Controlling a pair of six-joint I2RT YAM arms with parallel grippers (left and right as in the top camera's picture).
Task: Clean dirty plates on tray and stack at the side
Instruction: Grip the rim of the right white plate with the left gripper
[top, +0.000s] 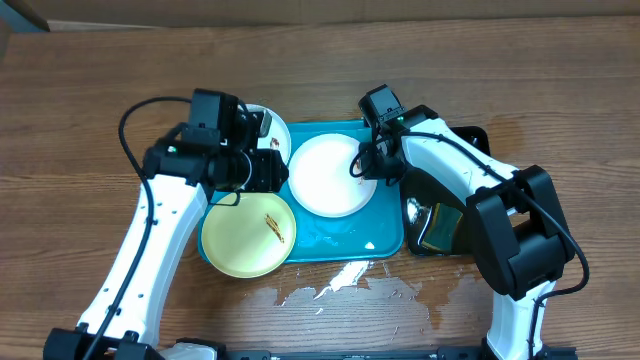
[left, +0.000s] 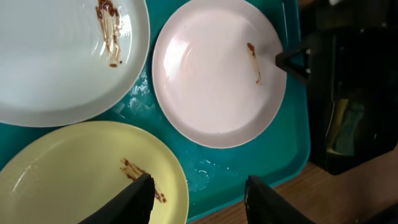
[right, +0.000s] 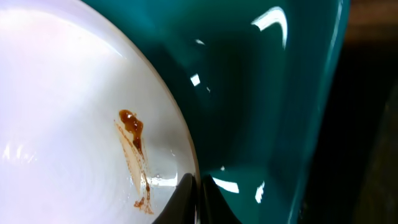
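Three plates lie on the turquoise tray (top: 385, 235). A white plate (top: 330, 175) with a brown smear (right: 132, 130) sits in the middle, and my right gripper (right: 198, 199) is shut on its right rim (left: 214, 74). A second smeared white plate (left: 62, 56) lies at the tray's back left, partly under my left arm in the overhead view. The pale yellow-green plate (top: 245, 238) lies at the front left, streaked brown. My left gripper (left: 199, 199) hovers open over the yellow plate's edge (left: 68, 180) and the wet tray floor, holding nothing.
A narrower black tray (top: 440, 225) holding some items stands right of the turquoise tray, under my right arm. Spilled water (top: 340, 285) lies on the wooden table just in front of the tray.
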